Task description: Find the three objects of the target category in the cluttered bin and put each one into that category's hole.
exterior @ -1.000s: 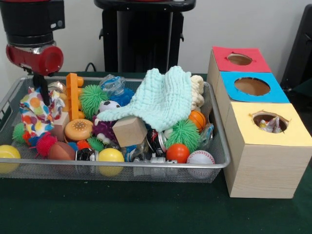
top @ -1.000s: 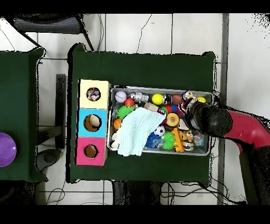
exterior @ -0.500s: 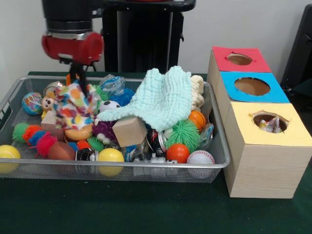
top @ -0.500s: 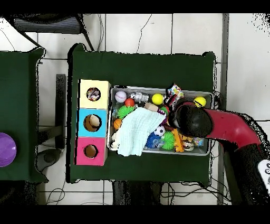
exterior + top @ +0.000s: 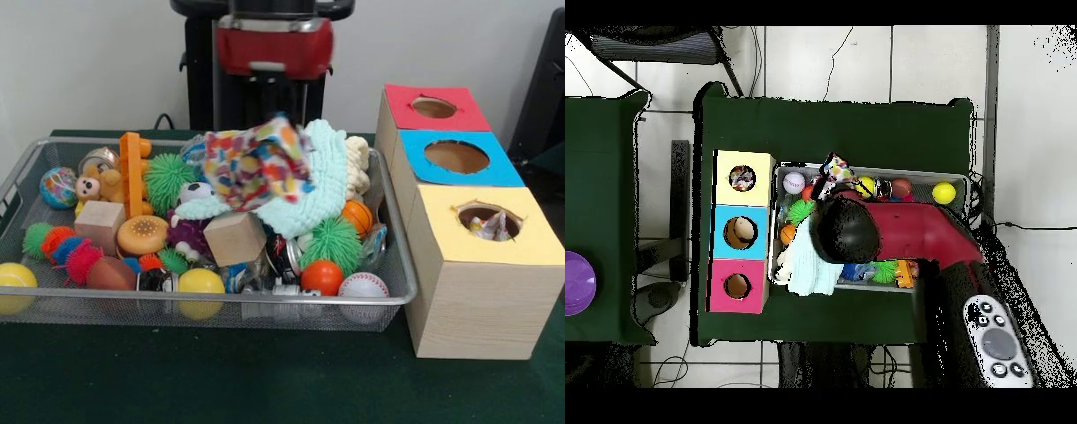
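The wire mesh bin (image 5: 399, 299) holds several toys. My gripper (image 5: 281, 113) hangs under the red wrist, above the bin's middle. It is shut on a polka-dot cloth (image 5: 256, 163), which dangles clear of the toys in front of the mint green cloth (image 5: 328, 177). In the overhead view the cloth (image 5: 835, 170) pokes out beside the arm's black head, over the bin's (image 5: 865, 290) edge. The yellow-topped box's hole (image 5: 488, 221) at the right shows something mostly white inside; it also shows in the overhead view (image 5: 742, 178). No other polka-dot cloth shows in the bin.
The blue-topped hole (image 5: 456, 156) and the red-topped hole (image 5: 433, 107) lie behind the yellow one. A wooden cube (image 5: 234, 237), an orange ball (image 5: 321, 276), a baseball (image 5: 363, 286), yellow balls (image 5: 201, 283) and spiky green balls (image 5: 330, 242) fill the bin.
My gripper has carried the polka-dot cloth from the bin's left end to above its middle, rightward in the front view and towards the boxes. The toys it covered now show.
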`<action>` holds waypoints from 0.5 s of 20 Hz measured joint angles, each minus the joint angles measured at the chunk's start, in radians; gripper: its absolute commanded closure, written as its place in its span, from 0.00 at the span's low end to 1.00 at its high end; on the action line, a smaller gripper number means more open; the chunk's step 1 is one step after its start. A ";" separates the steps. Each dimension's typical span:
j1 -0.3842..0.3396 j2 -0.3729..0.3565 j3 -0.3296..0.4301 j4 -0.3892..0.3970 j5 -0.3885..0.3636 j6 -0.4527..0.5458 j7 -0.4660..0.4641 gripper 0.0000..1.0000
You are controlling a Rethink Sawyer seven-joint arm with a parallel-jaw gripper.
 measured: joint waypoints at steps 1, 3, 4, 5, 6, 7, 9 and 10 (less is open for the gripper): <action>0.016 -0.004 -0.007 0.003 0.007 -0.004 0.003 1.00; 0.071 -0.014 -0.034 0.014 0.031 -0.021 0.016 1.00; 0.087 -0.017 -0.043 0.016 0.039 -0.026 0.022 1.00; 0.124 -0.020 -0.064 0.019 0.055 -0.039 0.035 1.00; 0.154 -0.020 -0.081 0.019 0.072 -0.049 0.047 1.00; 0.168 -0.019 -0.090 0.020 0.079 -0.055 0.053 1.00; 0.215 -0.016 -0.121 0.020 0.104 -0.075 0.075 1.00; 0.236 -0.013 -0.134 0.019 0.116 -0.084 0.086 1.00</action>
